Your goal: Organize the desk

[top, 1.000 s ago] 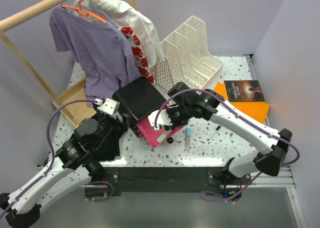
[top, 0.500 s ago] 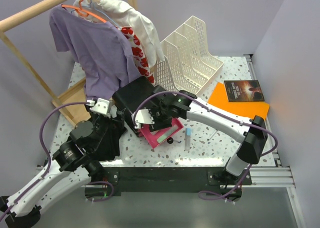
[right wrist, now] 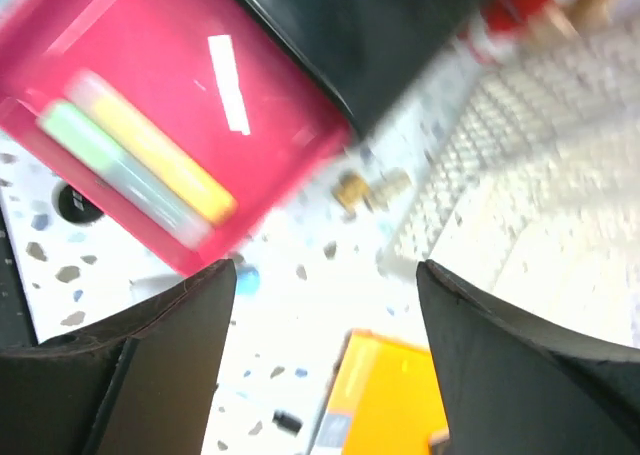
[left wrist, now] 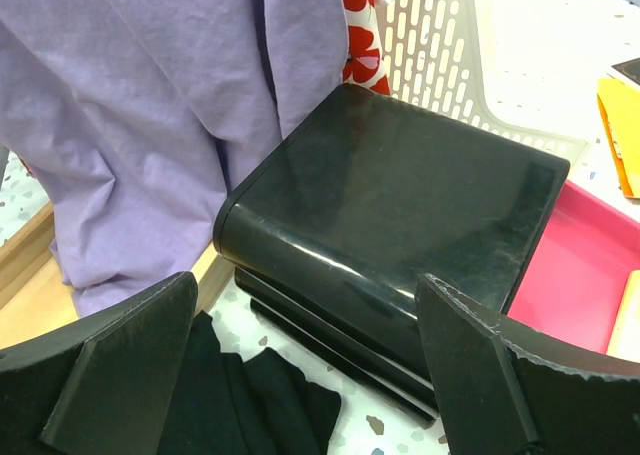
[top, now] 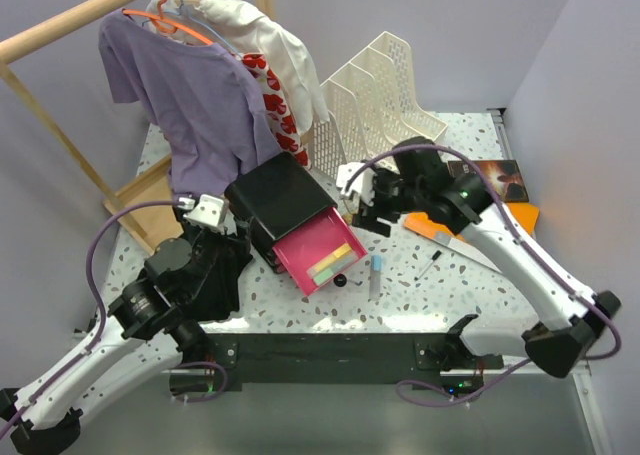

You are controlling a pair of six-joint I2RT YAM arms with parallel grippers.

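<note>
The desk point(top: 420, 295) is a white speckled tabletop. On it sits a black drawer box point(top: 272, 197) with its pink drawer point(top: 322, 247) pulled open; yellow and green note pads point(top: 337, 261) lie inside. My right gripper point(top: 376, 211) hangs open just right of the drawer, holding nothing. In the blurred right wrist view, the drawer point(right wrist: 170, 85) lies up-left of the open right gripper point(right wrist: 325, 365). My left gripper point(left wrist: 320, 375) stands wide open and empty just left of the box point(left wrist: 400, 215), over a black cloth point(left wrist: 250, 395).
A white file rack point(top: 385, 100) stands at the back. A book point(top: 492, 178) lies on an orange folder point(top: 520, 217) at the right. A blue-capped tube point(top: 375, 273) and a black pen point(top: 432, 263) lie near the drawer. A purple shirt point(top: 200, 105) hangs on the wooden rack at the left.
My right gripper has opened and pulled back to the right, away from the pink drawer, where the note pads now lie uncovered. The left arm has barely moved.
</note>
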